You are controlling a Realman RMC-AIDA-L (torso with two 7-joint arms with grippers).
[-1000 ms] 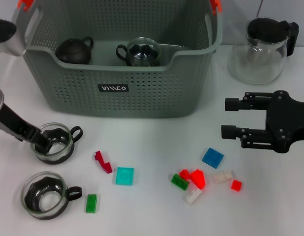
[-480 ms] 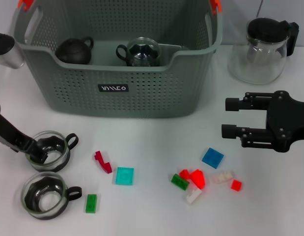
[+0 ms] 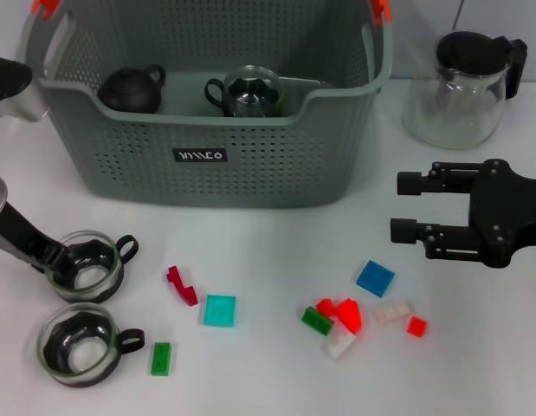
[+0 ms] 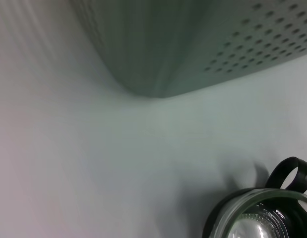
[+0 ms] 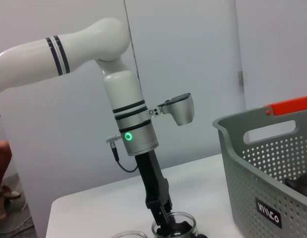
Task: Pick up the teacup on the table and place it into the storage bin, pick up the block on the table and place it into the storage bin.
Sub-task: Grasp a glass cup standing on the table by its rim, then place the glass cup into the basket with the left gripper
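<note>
The grey-green storage bin stands at the back centre, with a dark overturned teacup and a glass teacup inside. Two more glass teacups stand on the table at the left, one behind the other. My left gripper is closing on the rim of the rear cup, one finger inside it; the right wrist view shows the same. Several blocks lie in front of the bin, among them a cyan one and a blue one. My right gripper hangs open at the right, holding nothing.
A glass jug with a black lid stands at the back right. A dark red block, a green block and a cluster of red, green and white blocks are scattered along the table front. The bin's corner looms near the left wrist.
Over the last second my left gripper moved left and toward the table front, and the teacup slid with it. The right arm has not moved.
</note>
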